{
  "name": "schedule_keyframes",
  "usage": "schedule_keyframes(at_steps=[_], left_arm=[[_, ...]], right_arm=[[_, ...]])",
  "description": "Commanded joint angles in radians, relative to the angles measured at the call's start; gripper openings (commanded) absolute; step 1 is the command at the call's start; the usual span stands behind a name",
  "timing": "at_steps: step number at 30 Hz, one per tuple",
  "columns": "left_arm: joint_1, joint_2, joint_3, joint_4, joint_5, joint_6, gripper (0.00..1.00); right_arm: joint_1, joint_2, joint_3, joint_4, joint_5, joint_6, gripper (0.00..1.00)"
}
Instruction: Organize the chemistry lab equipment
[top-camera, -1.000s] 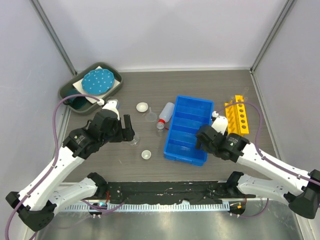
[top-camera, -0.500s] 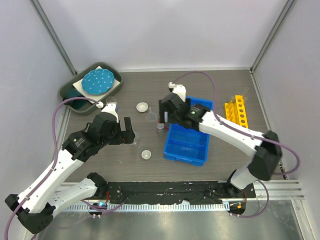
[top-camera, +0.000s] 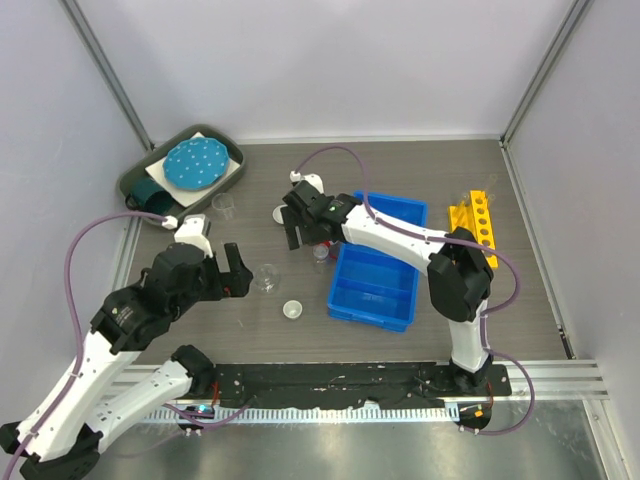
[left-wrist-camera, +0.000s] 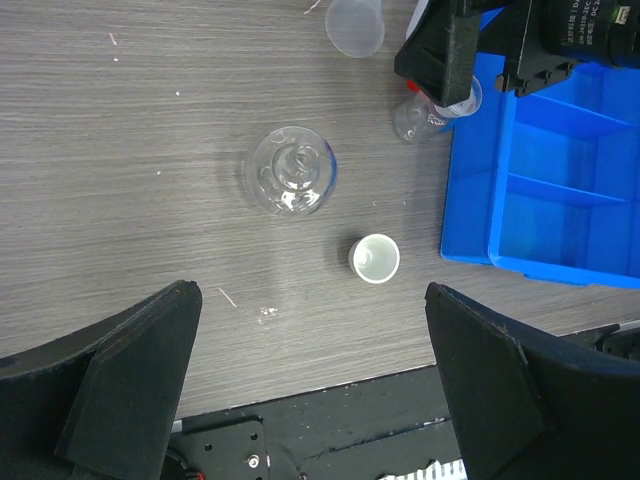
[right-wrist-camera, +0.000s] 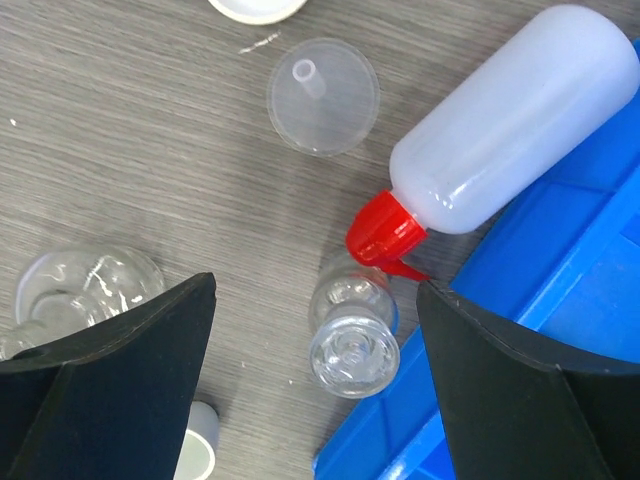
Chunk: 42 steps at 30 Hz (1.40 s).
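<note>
Grey wood-grain tabletop (left-wrist-camera: 150, 120), pale walls (top-camera: 330, 60). Your left pincer (left-wrist-camera: 308, 295) is spread fully wide and grips nothing. Just ahead of it sit a small white round dish (left-wrist-camera: 374, 258) and, farther on, a round-bellied clear glass flask (left-wrist-camera: 290, 182). Your right pincer (right-wrist-camera: 312, 290) also gapes wide and empty over a small clear glass flask (right-wrist-camera: 350, 340) just beside the blue divided plastic bin (right-wrist-camera: 560, 340). Near it lie a translucent red-capped squeeze bottle (right-wrist-camera: 510, 130) and a clear funnel (right-wrist-camera: 322, 95).
</note>
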Motion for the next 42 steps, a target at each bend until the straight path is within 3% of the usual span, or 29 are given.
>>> schedule_keyframes(at_steps=[1, 22, 39, 42], left_arm=[[-0.003, -0.018, -0.001, 0.002, -0.011, 0.018, 1.00], [-0.003, -0.011, -0.004, 0.034, 0.010, 0.036, 1.00], [-0.003, 0.003, -0.001, 0.042, 0.012, 0.047, 1.00], [-0.003, 0.003, -0.001, 0.037, 0.012, 0.048, 1.00]], right_arm=[[0.006, -0.010, 0.060, -0.058, -0.001, -0.034, 0.87], [0.015, 0.045, -0.072, -0.041, -0.031, -0.036, 0.87], [0.017, 0.070, -0.085, -0.021, -0.050, -0.030, 0.65], [0.015, 0.077, -0.078, -0.024, -0.048, -0.031, 0.56]])
